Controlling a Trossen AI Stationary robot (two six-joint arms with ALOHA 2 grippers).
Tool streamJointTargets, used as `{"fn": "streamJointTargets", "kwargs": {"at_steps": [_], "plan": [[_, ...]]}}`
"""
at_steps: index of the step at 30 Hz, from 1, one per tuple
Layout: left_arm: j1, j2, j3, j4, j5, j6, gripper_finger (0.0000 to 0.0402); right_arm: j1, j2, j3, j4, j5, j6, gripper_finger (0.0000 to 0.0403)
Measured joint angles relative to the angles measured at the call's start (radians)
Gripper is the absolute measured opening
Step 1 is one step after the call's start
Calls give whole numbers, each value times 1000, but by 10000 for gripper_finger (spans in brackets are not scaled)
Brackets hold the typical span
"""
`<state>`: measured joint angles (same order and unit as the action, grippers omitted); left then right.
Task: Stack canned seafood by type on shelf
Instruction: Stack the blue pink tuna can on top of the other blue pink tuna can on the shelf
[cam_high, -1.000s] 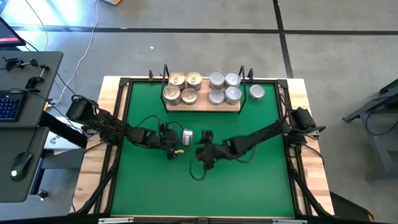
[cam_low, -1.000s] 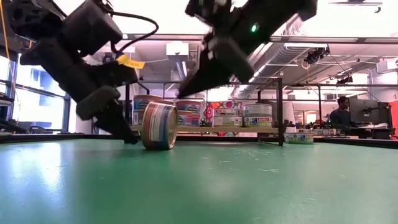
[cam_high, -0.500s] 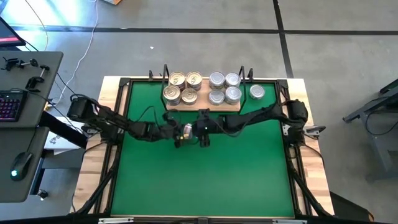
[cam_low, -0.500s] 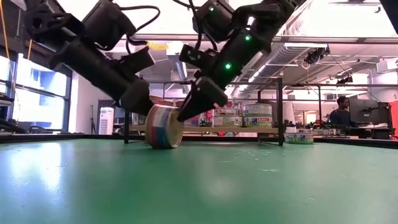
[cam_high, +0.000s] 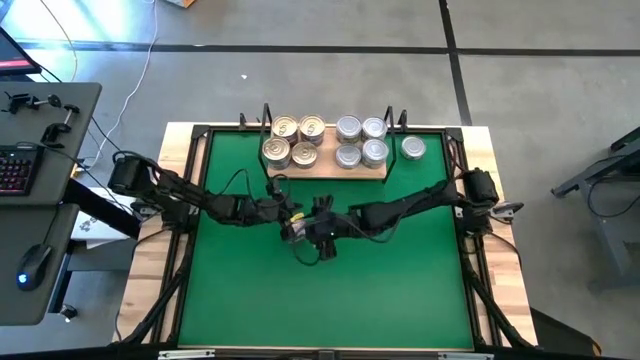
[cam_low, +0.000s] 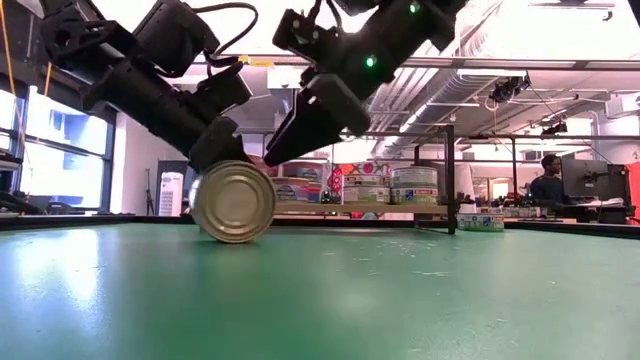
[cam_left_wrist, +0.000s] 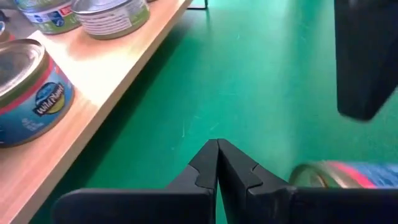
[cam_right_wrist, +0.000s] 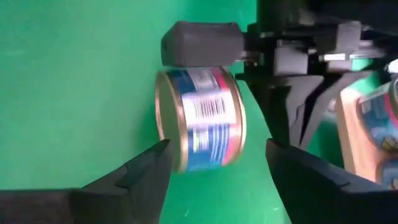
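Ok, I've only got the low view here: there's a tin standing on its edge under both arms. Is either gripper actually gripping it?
Observer: No. The right wrist view shows the right gripper open, one finger on each side of the tin, with a gap on one side.
Operator: And the left one?
Observer: The left gripper is shut on nothing; the tin sits just beside its fingers.
Operator: Which type is the tin?
Observer: It has a gold rim and a blue and red label. From above, the gold-lidded tins fill the end of the shelf nearer the left arm, and the silver-lidded tins fill the other end.
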<state>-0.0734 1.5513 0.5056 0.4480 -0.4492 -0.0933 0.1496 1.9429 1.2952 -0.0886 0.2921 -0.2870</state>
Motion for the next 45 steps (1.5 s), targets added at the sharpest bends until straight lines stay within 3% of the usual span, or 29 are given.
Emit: {"fn": "streamJointTargets", "kwargs": {"at_steps": [6,11,17,22,26,32,35,38,41,45], "plan": [[-25,-27,0,-24,-32,11,0,-19,-1,28,-56,-96,70,297],[-68,-159,3,-161,-116,-8,0,-60,-1,-10,42,-181,85,338],[-129,-342,2,-375,-139,-109,0,-105,16,-21,132,-292,35,346],[-188,-388,-5,-428,-147,-177,0,-131,70,-22,192,-395,-24,346],[-229,-380,-21,-430,-181,-223,0,-137,75,-23,192,-407,-33,322],[-290,-370,-36,-436,-244,-306,0,-136,79,-23,172,-408,-36,233],[-329,-371,-36,-433,-294,-335,0,-132,83,-23,165,-406,-30,184],[-378,-372,-36,-433,-341,-361,0,-108,82,-23,164,-348,-28,182],[-427,-372,-36,-433,-378,-395,0,-68,70,-23,150,-225,-42,182],[-484,-372,-36,-456,-444,-442,0,-9,24,-24,102,25,-139,182]]}}
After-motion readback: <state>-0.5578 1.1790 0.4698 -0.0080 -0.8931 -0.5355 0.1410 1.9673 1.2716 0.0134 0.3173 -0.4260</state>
